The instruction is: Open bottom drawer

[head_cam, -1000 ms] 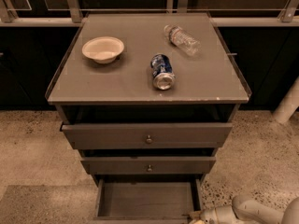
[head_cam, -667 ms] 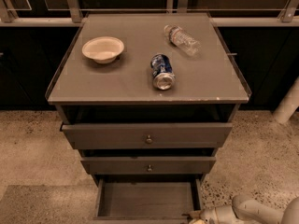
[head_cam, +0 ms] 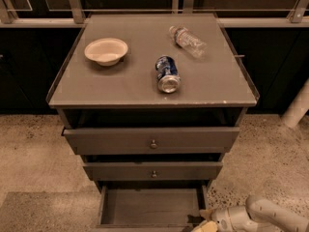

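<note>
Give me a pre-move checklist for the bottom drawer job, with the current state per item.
1. Bottom drawer pulled out, inside exposed: ok.
2. Visible part of its inside free of objects: ok.
3. Pincer located: ok, low in view at the drawer's front right corner.
4. Pincer touching the drawer: cannot tell.
5. Middle drawer and top drawer not covering the bottom one's inside: ok.
6. Bowl, can and bottle resting on the cabinet top: ok; can and bottle lie on their sides.
</note>
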Action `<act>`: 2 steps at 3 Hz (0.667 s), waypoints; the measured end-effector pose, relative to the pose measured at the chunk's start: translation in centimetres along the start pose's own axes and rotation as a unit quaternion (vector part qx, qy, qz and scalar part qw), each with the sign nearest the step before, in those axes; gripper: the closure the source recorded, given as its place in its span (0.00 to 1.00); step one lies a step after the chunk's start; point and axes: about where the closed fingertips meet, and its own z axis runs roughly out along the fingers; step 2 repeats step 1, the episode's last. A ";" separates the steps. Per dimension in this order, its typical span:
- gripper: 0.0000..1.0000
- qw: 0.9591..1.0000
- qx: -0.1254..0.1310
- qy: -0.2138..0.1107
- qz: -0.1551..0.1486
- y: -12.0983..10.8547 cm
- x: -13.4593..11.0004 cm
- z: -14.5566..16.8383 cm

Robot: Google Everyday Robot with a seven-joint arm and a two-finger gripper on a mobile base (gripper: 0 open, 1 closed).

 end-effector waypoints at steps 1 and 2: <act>0.00 1.000 0.005 -0.001 -0.007 0.1 -0.8 -0.7; 0.00 1.000 0.005 -0.001 -0.007 0.1 -0.8 -0.7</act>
